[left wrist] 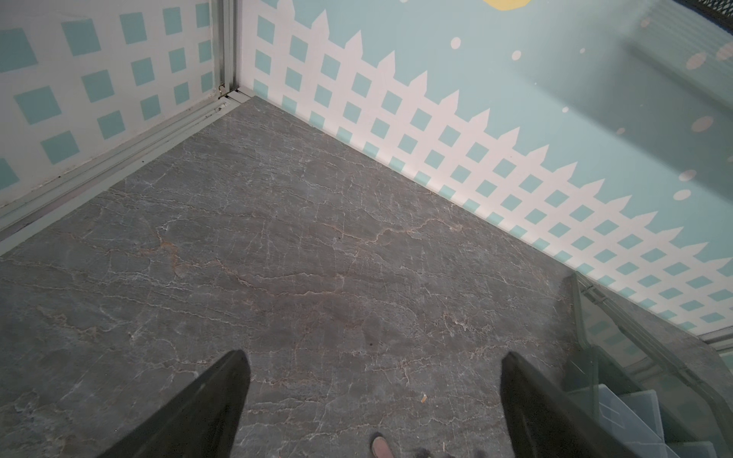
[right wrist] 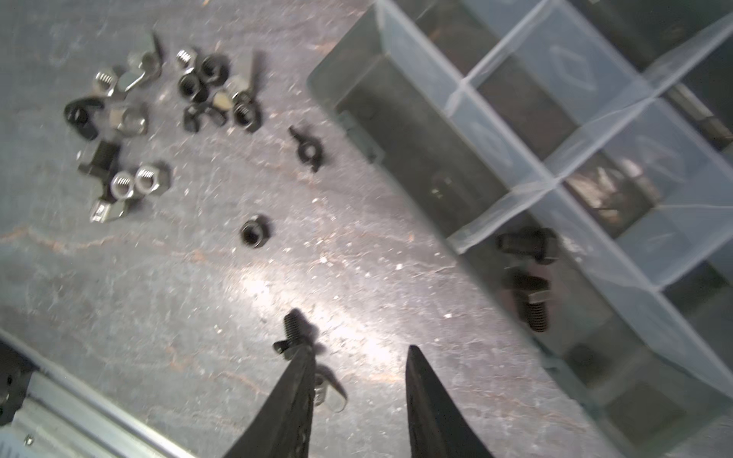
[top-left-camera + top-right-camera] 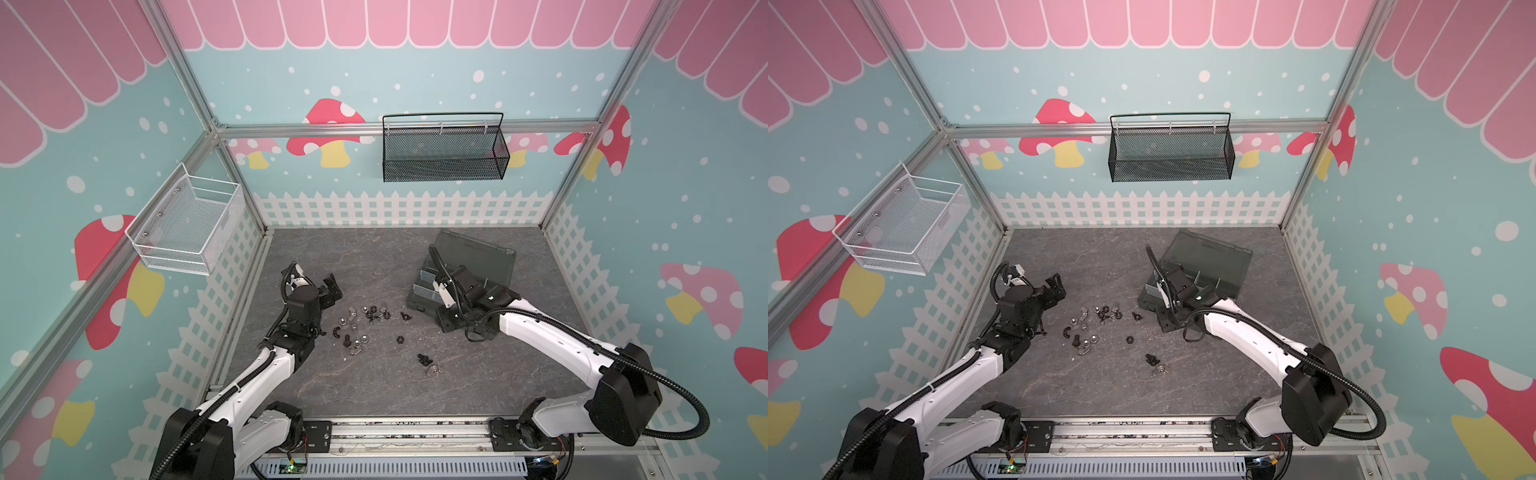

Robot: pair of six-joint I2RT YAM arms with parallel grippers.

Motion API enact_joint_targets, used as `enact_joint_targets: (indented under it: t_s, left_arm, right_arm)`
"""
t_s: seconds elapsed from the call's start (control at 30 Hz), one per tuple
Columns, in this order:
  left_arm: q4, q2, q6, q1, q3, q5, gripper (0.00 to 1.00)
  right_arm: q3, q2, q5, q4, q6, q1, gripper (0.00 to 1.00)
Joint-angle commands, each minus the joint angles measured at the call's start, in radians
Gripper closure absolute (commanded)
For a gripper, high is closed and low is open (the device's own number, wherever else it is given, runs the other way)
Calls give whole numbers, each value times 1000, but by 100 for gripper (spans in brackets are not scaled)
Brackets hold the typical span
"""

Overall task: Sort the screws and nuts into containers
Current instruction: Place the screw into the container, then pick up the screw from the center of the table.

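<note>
Organizer box (image 2: 357, 51) open on bench (image 2: 357, 257), beside the loose pile (image 2: 190, 85). One cell holds two black screws (image 2: 529, 301); a neighbouring cell holds shiny nuts (image 2: 611, 190) (count blurred). The pile is roughly nineteen pieces. Right gripper (image 2: 357, 357) jaws apart; left gripper (image 1: 373, 365) wide apart.

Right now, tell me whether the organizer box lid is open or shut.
Open. In both top views the lid lies swung back behind the organizer box; the right wrist view looks into uncovered cells.

Nuts (image 2: 256, 234) loose; two screws (image 2: 529, 301) in box, others loose
</note>
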Motion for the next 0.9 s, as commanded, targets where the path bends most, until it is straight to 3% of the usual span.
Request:
enact_joint_targets:
  t_s: [0.0,0.43,0.87]
  left_arm:
    - [-22,1,-34,-3,23,-5,1]
    - [-30,0,-54,-3,16,-7,1]
    - [-26,5,-53,-3,13,-14,1]
  right_arm:
    - [-35,13,-47,-58,28,40,60]
    - [-69,109,-91,-44,-1,161,58]
    - [-85,189,-57,-29,-12,171,58]
